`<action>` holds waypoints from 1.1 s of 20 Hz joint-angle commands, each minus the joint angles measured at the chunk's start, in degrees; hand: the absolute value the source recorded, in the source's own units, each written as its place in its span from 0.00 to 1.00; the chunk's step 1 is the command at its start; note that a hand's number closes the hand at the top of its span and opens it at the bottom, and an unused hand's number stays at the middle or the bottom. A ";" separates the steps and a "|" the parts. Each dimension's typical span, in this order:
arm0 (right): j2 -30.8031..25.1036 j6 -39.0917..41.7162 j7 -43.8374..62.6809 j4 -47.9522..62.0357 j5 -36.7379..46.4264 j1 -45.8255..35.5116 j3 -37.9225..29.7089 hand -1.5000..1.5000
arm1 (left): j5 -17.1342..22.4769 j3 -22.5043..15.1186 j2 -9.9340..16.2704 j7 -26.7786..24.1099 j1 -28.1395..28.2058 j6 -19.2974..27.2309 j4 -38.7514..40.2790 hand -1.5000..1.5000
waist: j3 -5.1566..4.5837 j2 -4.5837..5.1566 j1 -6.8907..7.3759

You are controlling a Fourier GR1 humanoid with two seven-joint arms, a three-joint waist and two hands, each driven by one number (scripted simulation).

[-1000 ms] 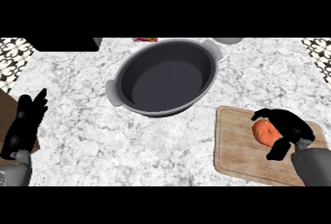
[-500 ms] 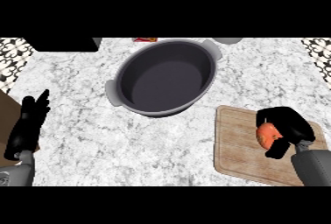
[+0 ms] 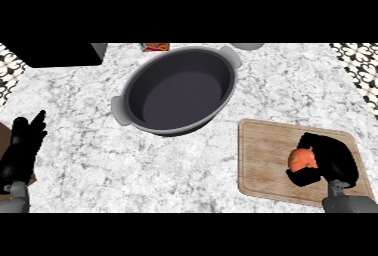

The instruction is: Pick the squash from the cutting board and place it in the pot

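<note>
An orange squash lies on the wooden cutting board at the right of the counter. My right hand is curled round it, fingers over its top and thumb under it, so only its left side shows. A large dark grey pot with two pale handles stands empty up and to the left of the board. My left hand rests open at the left edge, fingers pointing up.
A small red and yellow packet lies behind the pot. A pale round object sits at the back edge. A black block fills the far left corner. Patterned tiles border the counter at the right.
My right hand has closed further round the squash and drawn slightly toward me on the board. The left hand has barely shifted.
</note>
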 commanded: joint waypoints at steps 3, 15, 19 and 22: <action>9.47 -6.24 24.08 -9.98 9.95 7.03 -0.54 1.00 | 0.05 1.30 0.36 -0.34 1.51 0.71 -0.10 0.50 | -0.31 -0.76 -2.21; 14.41 -5.44 47.39 -40.70 40.04 -2.15 26.86 1.00 | -0.57 -0.59 -0.12 -0.69 -0.27 -0.29 0.65 0.50 | -0.15 -0.23 1.47; 14.43 3.99 54.84 -41.40 50.49 -8.52 38.33 1.00 | -1.24 -2.24 -2.15 -0.49 -0.97 0.48 0.86 0.50 | 0.01 0.33 2.71; 14.44 12.01 59.65 -38.48 47.14 -20.22 39.04 1.00 | -1.64 -2.75 -1.92 -0.93 -3.27 0.13 1.96 0.50 | 0.06 0.98 4.13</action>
